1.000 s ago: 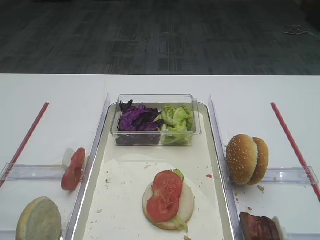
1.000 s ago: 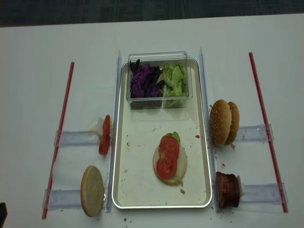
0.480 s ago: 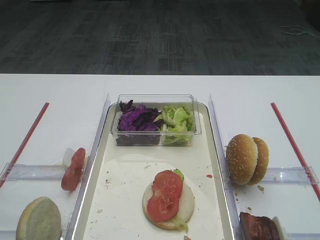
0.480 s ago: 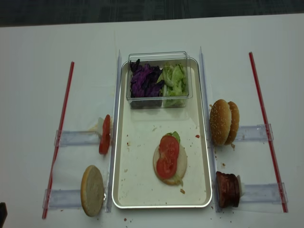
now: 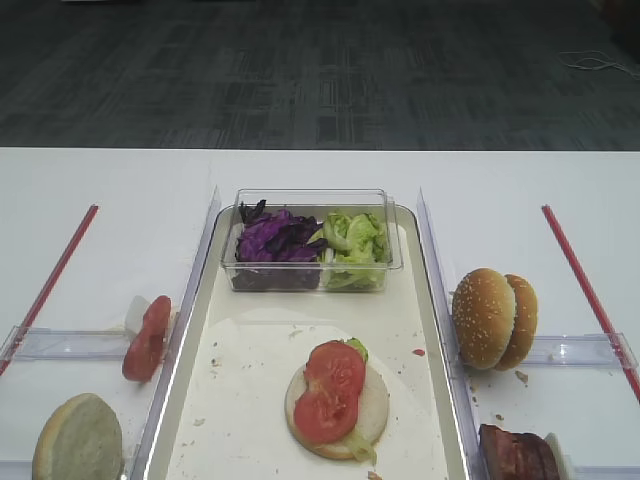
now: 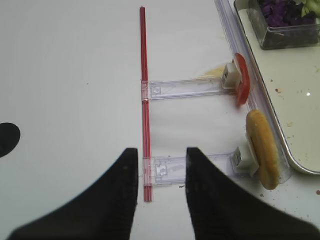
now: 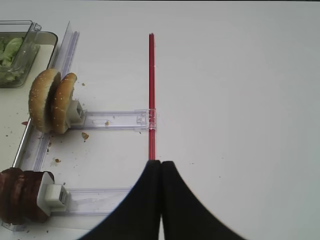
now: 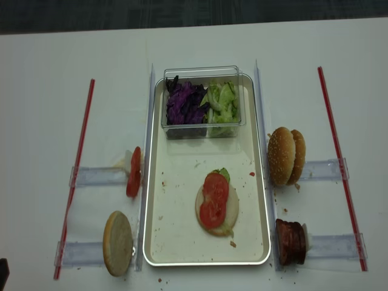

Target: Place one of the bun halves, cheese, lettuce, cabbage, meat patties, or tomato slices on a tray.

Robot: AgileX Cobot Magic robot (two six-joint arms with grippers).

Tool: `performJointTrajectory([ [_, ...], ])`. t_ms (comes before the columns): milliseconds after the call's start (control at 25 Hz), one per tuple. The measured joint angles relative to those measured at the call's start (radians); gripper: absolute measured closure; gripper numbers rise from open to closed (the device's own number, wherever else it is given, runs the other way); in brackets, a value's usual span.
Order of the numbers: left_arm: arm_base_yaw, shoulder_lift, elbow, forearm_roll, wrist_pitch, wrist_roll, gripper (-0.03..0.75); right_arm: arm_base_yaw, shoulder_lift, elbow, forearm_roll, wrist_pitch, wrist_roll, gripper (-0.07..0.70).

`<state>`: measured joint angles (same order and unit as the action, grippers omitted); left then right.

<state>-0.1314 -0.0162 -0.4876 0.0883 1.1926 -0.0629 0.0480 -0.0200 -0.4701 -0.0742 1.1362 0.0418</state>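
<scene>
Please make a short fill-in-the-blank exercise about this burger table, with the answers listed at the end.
1. On the bun half in the tray lie ____ tomato slices.
2. In the clear tub, the cabbage lies to the ____ of the lettuce in the overhead view.
3. The right claw is ____.
4. The meat patties stand outside the tray, on its ____ side.

Answers: two; left; shut; right
</scene>
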Motion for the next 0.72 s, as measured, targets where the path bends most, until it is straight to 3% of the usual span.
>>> performJointTrajectory([
  [720,0.000,0.000,0.000,0.000,0.000,0.000,0.492,0.000,0.000,0.000,0.000,0.000,0.000,0.625],
])
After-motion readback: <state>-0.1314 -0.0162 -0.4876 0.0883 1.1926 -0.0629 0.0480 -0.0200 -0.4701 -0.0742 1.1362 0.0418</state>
